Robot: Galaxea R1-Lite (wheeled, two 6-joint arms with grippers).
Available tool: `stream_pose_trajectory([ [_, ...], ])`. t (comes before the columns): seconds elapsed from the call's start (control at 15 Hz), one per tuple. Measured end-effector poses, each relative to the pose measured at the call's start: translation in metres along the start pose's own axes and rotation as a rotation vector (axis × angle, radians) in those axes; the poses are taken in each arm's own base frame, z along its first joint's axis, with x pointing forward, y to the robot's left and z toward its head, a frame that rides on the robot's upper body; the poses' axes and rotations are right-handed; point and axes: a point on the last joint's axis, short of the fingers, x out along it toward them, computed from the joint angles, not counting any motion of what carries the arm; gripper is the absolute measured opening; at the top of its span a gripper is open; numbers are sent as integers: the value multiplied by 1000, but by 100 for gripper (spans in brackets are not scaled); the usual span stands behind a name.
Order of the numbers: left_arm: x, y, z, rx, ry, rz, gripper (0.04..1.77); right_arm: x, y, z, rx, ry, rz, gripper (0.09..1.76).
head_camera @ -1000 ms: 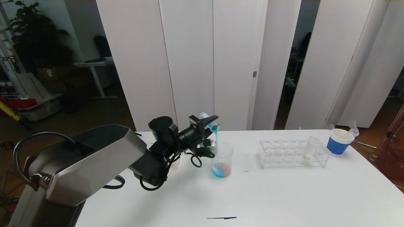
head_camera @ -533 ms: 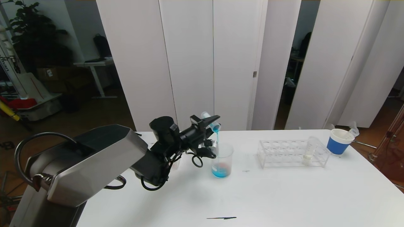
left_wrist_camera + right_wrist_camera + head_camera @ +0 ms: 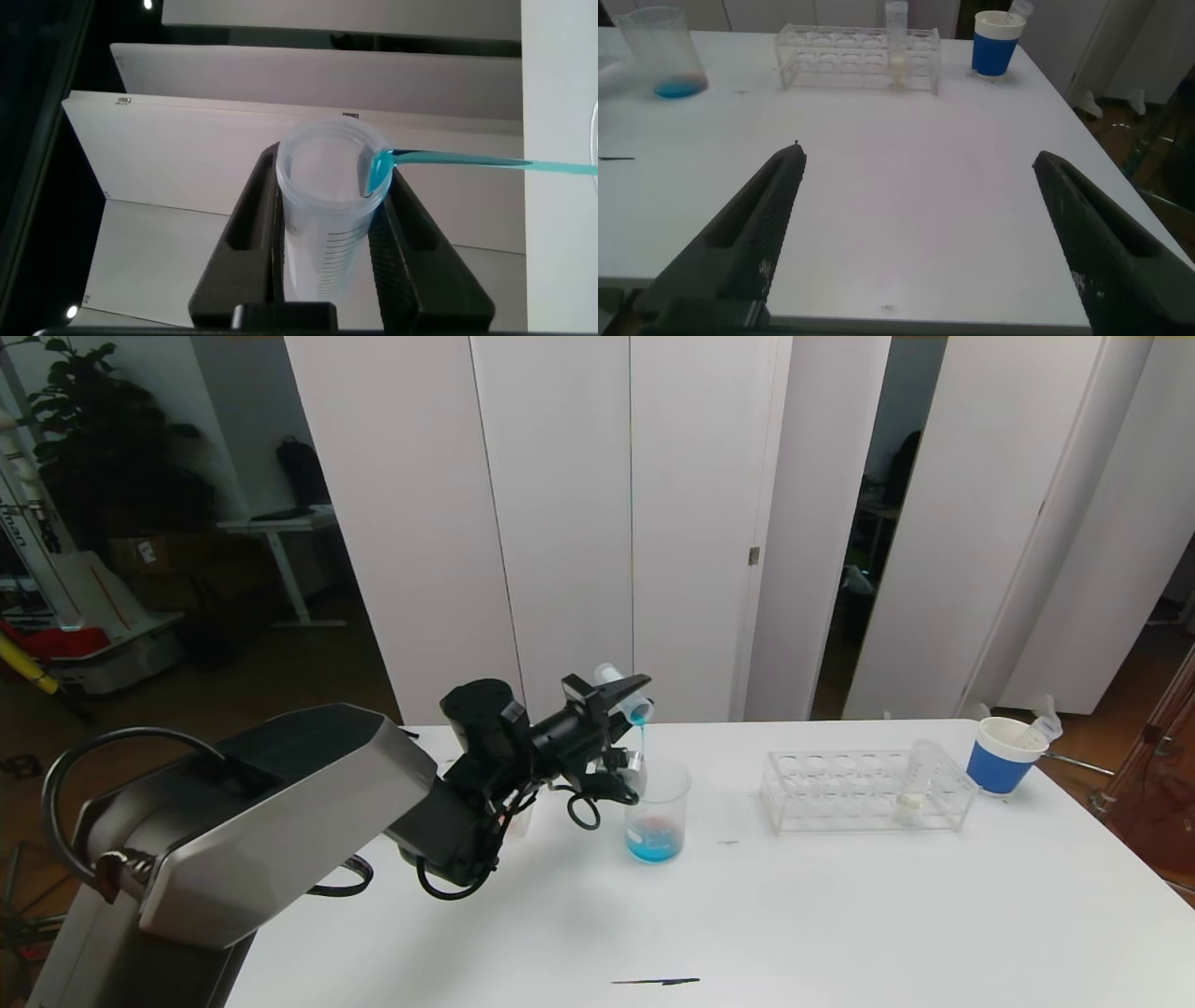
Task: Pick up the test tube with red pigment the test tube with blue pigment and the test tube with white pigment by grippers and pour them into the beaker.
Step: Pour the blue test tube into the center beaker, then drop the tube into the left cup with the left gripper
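So the left pincer is clamped on the test tube with blue pigment, holding it tipped mouth-down above the beaker, and a thin blue stream runs from the tube's lip into it. The beaker sits on the white table with blue liquid and a reddish patch at its bottom. The test tube with white pigment stands in the clear rack, near a blue paper cup. The right pincer hovers low over the table with its fingers spread wide, gripping nothing.
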Motion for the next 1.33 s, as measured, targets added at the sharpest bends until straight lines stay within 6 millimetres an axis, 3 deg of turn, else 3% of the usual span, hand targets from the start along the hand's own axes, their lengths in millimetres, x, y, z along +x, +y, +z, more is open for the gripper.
stream_pose_trajectory([
  [1.33,-3,4,-1,2,-7,7,60,0,0,0,0,0,0,175],
])
